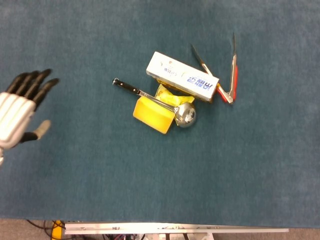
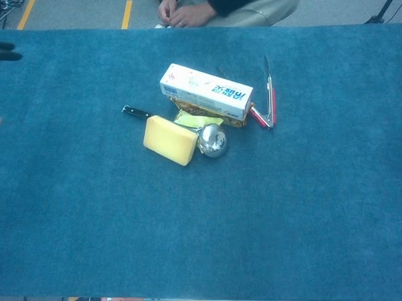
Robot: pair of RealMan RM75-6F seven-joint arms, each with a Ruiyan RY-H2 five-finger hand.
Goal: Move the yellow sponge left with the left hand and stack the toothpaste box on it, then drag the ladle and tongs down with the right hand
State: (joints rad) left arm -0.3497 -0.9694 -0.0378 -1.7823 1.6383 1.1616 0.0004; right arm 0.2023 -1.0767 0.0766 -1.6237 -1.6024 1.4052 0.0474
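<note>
Lying well right of the open-fingered left hand [image 1: 20,116]: yellow sponge [image 1: 152,114].

- The table [image 2: 335,205] is covered edge to edge by a teal, carpet-like cloth.
- A metal rail [image 1: 175,230] is seen along its near edge, with cables [image 1: 47,227] beneath.
- Beyond the far edge, a grey floor [image 2: 71,13] marked with yellow lines [image 2: 127,13] is seen.
- A seated person [image 2: 229,5] is partly shown there.
</note>
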